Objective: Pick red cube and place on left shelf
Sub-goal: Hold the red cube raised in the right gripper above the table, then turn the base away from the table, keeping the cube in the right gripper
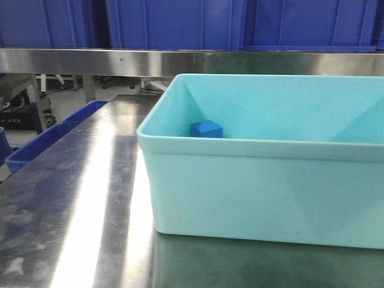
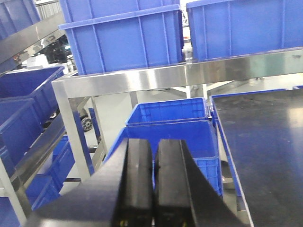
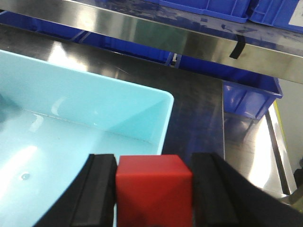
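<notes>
Red cube [image 3: 154,182] clamped between right fingers [image 3: 102,189] over turquoise bin [image 3: 142,109]; left fingers [image 2: 139,179] pressed together, aimed toward blue crates [image 2: 165,113].

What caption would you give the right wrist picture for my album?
Right tool grips the red cube over a turquoise bin on a steel table.

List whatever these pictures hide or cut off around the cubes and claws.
- Right wrist view: the red cube runs off the bottom edge, and the fingers of the right claw cover its sides.
- Front view: the lower part of the blue cube is hidden behind the near wall of the turquoise bin; neither claw shows there.
- Left wrist view: the left claw is cut off by the bottom edge.
</notes>
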Available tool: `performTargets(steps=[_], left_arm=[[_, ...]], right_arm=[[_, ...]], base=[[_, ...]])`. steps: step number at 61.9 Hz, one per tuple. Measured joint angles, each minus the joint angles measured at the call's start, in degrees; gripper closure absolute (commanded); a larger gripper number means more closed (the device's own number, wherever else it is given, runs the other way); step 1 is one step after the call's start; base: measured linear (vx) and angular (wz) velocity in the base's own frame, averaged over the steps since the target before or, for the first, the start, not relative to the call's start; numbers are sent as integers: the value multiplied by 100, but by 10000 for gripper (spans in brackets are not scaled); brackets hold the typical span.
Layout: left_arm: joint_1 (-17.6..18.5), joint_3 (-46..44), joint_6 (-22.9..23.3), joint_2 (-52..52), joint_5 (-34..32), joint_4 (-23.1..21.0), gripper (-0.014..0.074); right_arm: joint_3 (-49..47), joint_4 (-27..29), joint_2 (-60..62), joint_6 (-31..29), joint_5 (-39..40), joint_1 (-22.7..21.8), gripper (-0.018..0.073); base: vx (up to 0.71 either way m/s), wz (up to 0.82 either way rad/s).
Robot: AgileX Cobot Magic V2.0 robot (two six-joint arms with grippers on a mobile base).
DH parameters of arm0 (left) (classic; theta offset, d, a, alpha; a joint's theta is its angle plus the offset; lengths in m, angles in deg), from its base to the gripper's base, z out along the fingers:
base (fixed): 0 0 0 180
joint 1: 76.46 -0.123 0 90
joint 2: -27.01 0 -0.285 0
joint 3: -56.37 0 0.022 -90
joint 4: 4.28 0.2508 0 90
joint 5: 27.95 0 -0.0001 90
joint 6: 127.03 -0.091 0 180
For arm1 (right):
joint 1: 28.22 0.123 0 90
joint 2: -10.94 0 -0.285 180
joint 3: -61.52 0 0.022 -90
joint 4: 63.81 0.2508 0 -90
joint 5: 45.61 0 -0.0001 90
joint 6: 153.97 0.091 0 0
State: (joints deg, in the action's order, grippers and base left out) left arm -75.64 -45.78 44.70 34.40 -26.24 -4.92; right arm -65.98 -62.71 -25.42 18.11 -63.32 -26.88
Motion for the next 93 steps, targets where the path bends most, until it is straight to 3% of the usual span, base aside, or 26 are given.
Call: performTargets(steps=[93], left_arm=[[0, 0, 0, 0, 0, 0, 491]], right_arm=[[0, 0, 0, 0, 0, 0, 501]], base=[[-9, 11]])
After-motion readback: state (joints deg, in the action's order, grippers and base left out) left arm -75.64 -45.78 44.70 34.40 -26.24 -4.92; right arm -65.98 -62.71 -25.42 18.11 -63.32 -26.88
